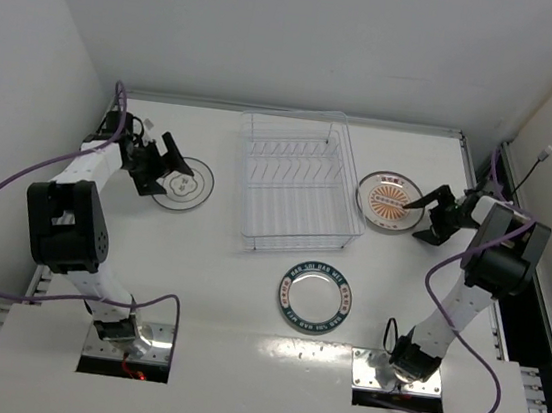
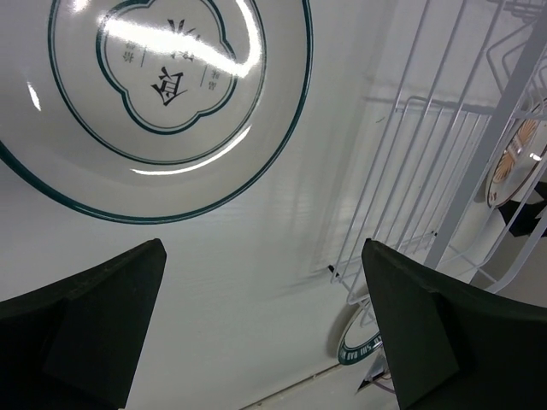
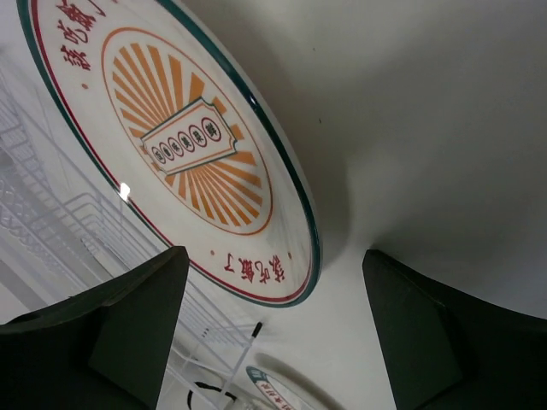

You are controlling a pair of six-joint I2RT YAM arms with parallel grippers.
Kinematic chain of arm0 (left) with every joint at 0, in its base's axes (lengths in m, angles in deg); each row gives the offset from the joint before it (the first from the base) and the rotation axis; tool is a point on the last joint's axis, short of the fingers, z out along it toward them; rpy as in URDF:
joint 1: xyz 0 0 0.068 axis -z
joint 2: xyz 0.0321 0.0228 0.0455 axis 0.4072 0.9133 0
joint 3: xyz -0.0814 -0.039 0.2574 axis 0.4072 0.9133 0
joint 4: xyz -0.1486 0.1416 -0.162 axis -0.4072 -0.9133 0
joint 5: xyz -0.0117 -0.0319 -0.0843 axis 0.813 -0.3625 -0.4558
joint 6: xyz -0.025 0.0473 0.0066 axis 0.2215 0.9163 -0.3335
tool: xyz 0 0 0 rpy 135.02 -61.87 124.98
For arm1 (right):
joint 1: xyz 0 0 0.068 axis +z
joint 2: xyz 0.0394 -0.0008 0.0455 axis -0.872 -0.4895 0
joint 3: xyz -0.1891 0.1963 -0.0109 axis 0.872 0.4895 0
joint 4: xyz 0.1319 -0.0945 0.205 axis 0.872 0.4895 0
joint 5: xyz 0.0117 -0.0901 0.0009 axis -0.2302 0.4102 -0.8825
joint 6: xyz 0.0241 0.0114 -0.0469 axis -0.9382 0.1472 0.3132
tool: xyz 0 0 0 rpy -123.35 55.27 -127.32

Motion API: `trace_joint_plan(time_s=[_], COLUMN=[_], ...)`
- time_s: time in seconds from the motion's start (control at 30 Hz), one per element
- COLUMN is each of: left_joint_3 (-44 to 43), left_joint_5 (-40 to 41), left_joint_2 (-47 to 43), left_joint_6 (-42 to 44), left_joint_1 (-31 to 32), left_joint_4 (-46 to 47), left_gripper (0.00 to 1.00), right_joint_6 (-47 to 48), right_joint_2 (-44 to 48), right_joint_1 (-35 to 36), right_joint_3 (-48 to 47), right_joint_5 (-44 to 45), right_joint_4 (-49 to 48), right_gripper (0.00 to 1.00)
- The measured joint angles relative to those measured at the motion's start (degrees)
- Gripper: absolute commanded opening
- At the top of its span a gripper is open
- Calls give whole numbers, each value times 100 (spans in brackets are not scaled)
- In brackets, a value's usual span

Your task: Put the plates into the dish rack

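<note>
The clear dish rack point(image 1: 297, 184) stands at the table's middle back with nothing in it. The ringed white plate point(image 1: 184, 184) lies flat to its left; my left gripper point(image 1: 168, 165) hovers over its left part, open and empty, with the plate point(image 2: 162, 94) just ahead of the fingers. The orange-striped plate point(image 1: 389, 201) lies flat to the rack's right; my right gripper point(image 1: 427, 207) is open and empty at its right edge, the plate point(image 3: 179, 145) ahead of the fingers. The blue-rimmed plate point(image 1: 315, 298) lies flat in front of the rack.
White walls enclose the table on the left, back and right. Purple cables loop from both arms. The rack's wires point(image 2: 444, 171) show to the right in the left wrist view, and also show at the left in the right wrist view point(image 3: 51, 222).
</note>
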Motion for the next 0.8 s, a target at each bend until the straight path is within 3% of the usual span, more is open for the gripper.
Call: trace_joint_plan(time_s=[0.13, 0.17, 0.23, 0.27, 0.37, 0.57, 0.8], left_joint_3=[0, 0, 0, 0, 0, 0, -4], left_joint_5=[-42, -46, -52, -63, -101, -81, 66], left_joint_2=[0, 0, 2, 7, 74, 254, 258], left_joint_6=[39, 46, 52, 61, 66, 68, 70], left_joint_1=[-111, -140, -173, -175, -175, -175, -175], left_joint_4=[-4, -13, -13, -15, -13, -118, -251], left_gripper=[99, 99, 99, 99, 99, 99, 99], right_joint_6=[-4, -2, 33, 39, 42, 72, 168], right_joint_2=[-258, -323, -463, -562, -822, -433, 376], right_joint_1=[44, 74, 160, 201, 315, 442, 782], right_joint_3=[-326, -398, -562, -656, -909, -1134, -2371], right_joint_5=[-79, -85, -28, -9, 4, 317, 1733], right_joint_4=[101, 103, 133, 144, 186, 424, 984], right_gripper=[67, 52, 36, 21, 0, 0, 0])
